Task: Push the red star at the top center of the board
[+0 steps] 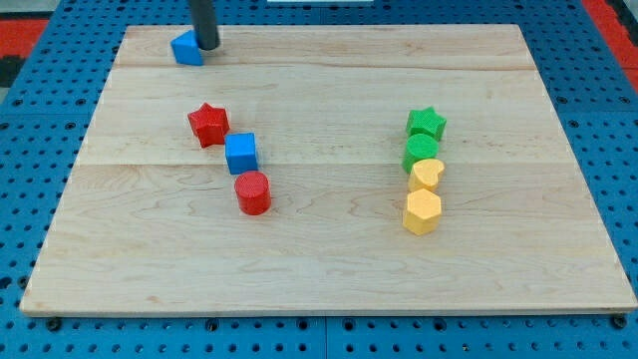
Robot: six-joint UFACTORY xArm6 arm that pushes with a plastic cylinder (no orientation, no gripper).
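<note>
The red star lies on the wooden board, left of centre. A blue cube touches it on its lower right, and a red cylinder sits just below the cube. My tip is near the view's top left, touching the right side of a small blue block. The tip is well above the red star and apart from it.
On the view's right a column of blocks stands close together: a green star, a green block, a yellow heart and a yellow hexagon. A blue pegboard surrounds the board.
</note>
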